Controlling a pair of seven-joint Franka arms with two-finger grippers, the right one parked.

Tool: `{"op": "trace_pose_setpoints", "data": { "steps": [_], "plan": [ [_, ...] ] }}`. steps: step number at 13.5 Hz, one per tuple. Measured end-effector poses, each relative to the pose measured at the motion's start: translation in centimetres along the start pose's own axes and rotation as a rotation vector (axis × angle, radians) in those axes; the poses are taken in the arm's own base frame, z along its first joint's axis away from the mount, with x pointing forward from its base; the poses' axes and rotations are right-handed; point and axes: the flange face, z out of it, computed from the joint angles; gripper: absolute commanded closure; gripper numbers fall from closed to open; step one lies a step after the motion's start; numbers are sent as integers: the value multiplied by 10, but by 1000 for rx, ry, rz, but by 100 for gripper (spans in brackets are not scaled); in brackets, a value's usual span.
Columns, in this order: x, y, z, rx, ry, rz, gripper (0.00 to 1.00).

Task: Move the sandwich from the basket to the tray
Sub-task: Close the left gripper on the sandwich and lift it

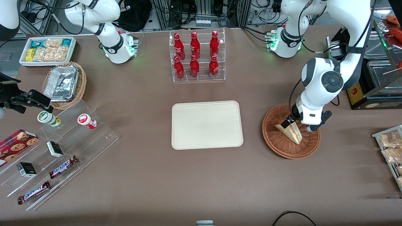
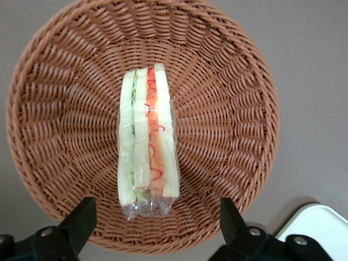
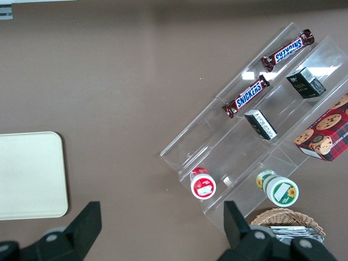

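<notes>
Wicker basket (image 1: pixel 290 149) holds the sandwich (image 1: pixel 290 131), well apart from the empty tray (image 1: pixel 207 125); the gripper (image 1: pixel 287 121) hangs just above the wedge, so this looks like the approach before grasping.

Wrist view: open fingers (image 2: pixel 81 217) straddle the sandwich (image 2: pixel 148 138), squarely across its long axis. Next: descend, then close.
</notes>
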Motion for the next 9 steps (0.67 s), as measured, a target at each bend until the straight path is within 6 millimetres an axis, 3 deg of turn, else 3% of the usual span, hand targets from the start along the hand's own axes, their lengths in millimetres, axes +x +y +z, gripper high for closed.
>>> {"op": "trace_pose_setpoints", "data": {
  "steps": [4, 8, 9],
  "plan": [
    [5, -2, 38, -5, -21, -18, 0],
    [14, -4, 37, -10, -16, -34, 2],
    [16, -5, 37, -10, -14, -38, 24]
  ]
}}
